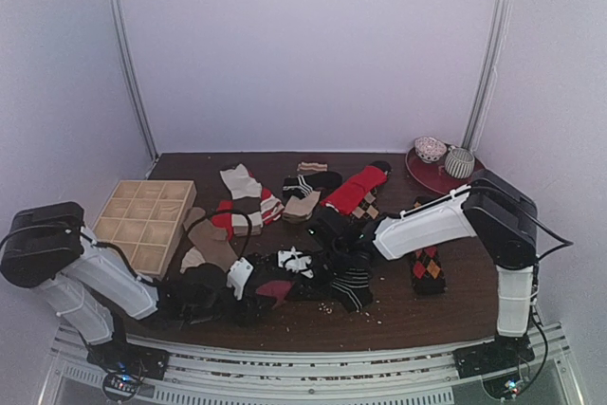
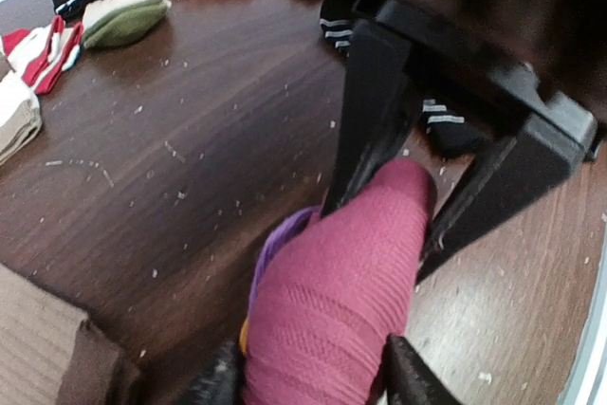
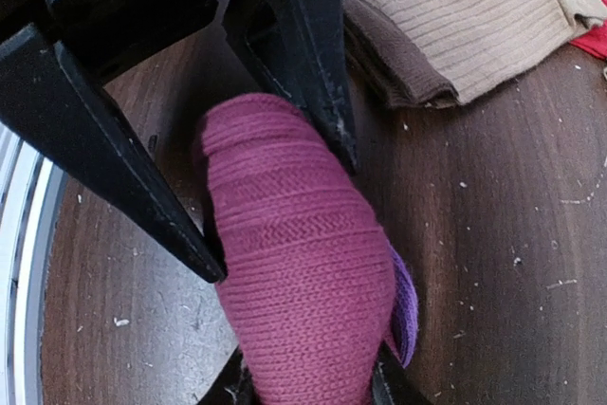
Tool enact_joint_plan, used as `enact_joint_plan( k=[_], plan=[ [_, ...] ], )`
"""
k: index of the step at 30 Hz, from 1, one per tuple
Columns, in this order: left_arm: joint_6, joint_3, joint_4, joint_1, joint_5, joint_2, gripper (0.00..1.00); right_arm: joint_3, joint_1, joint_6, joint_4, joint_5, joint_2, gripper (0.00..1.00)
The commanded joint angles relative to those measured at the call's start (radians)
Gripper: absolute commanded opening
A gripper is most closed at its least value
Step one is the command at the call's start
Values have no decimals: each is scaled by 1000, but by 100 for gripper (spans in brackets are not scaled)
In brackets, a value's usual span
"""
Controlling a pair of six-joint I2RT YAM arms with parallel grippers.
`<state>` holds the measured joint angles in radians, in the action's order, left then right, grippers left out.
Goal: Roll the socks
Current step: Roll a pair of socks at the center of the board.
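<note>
magenta roll [image 2: 332,301] sits nearest, low at the table [image 2: 190,139] near its front edge, bridged between both arms; whether it rests on the wood i cannot tell. left gripper [image 2: 313,381] has its fingers [image 2: 408,377] lying along both flanks of one end; whether they press or only touch i cannot tell. right gripper [image 3: 308,386] is clamped across the other end. a purple layer [image 3: 406,310] peeks from the roll's side, so the wrap looks loose there.

handling, as i judge it: light, soft, springy knit that squashes under a pinch and will likely unroll if let go; not slippery, not fragile. the best hold is across the fat middle, pinching all layers, not the tapered tip.

room: the rail [image 1: 313,367] runs just past the front edge, so there is little margin that way. just beyond the roll lie a striped sock [image 1: 353,284] and a tan sock [image 3: 493,16], near enough to snag. bare wood shows between these and the farther pile, a red sock [image 1: 356,189] among it. argyle sock [image 1: 427,267] lies off to the right. box [image 1: 156,258] stands at the left, plate [image 1: 427,180] at far right with two patterned balls on it, walls close behind.
</note>
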<state>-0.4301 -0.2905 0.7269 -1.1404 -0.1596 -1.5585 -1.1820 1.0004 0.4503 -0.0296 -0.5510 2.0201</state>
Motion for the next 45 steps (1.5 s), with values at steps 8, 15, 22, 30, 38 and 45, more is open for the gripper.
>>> enact_joint_plan(
  k=[8, 15, 22, 30, 38, 45],
  plan=[
    [241, -57, -447, -13, -96, 313, 86, -63, -4, -116, 443, 22, 180, 24],
    [330, -89, -482, -21, -157, 379, 98, -112, -24, -136, 510, 35, 223, 24],
    [415, -68, -453, -21, -131, 454, 98, -136, -44, -148, 563, 51, 260, 24],
    [478, -11, -334, -9, -125, 545, 98, -163, -52, -126, 602, 61, 275, 24],
    [611, -91, -372, -9, 95, 386, 77, -176, -56, -102, 632, 51, 278, 24],
    [682, -132, -307, -8, 17, 227, 79, -162, -58, -87, 634, 42, 279, 24]
  ],
)
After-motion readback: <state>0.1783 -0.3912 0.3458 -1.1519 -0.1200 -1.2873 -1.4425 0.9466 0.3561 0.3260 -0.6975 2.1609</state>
